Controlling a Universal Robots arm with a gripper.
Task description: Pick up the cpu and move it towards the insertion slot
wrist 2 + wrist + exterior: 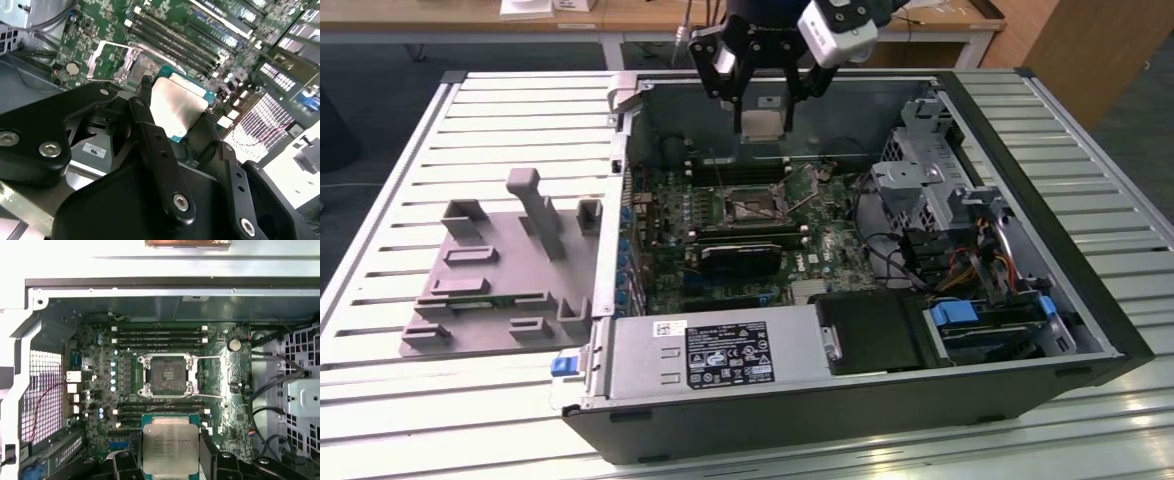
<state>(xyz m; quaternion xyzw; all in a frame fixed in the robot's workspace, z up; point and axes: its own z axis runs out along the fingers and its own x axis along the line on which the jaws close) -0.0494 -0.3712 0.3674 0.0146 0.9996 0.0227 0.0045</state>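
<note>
My gripper (762,100) is shut on the cpu (762,122), a flat silver square with a thin green rim, held in the air above the open computer case. In both wrist views the cpu (169,443) (176,107) sits clamped between the two black fingers (145,85). The insertion slot (755,204) is a dark square socket in a silver frame on the green motherboard, below the cpu and nearer the front of the case in the exterior view. The insertion slot (167,373) stands open with its thin lever swung aside, and it also appears as the silver-framed insertion slot (112,60).
Long black memory slots (160,335) flank the socket on two sides. A black finned block (742,258) lies just in front of the socket. Drive cages and cables (947,200) fill the exterior view's right. A grey fixture (507,270) lies outside the case on the slatted table.
</note>
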